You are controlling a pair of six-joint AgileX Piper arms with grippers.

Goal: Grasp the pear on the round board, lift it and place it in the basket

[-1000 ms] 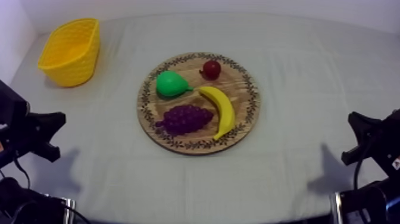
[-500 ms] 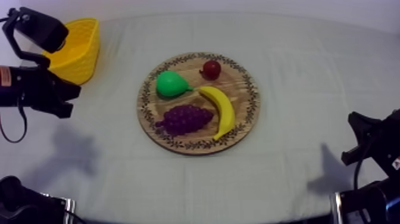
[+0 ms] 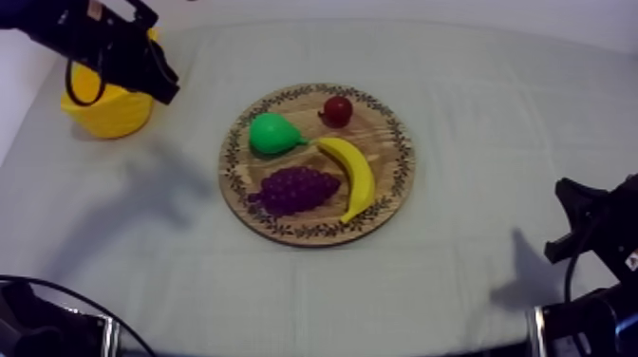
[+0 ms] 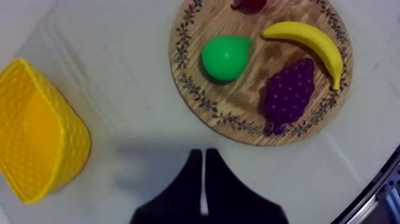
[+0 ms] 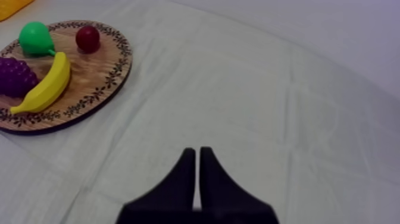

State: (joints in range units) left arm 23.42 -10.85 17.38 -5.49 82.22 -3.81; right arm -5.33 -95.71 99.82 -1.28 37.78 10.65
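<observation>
The pear (image 3: 272, 134) is lying on the far-left part of the wooden board (image 3: 389, 142), well apart from the yellow basket (image 3: 112, 112) at the far left. The left gripper (image 4: 203, 152) is hanging just right of the basket, fingers pressed together on nothing. The right gripper (image 5: 197, 151) is sitting at the near right, fingers likewise together.

Soft even overhead light, faint grey shadows (image 3: 157, 185) on cloth (image 3: 475, 142)
</observation>
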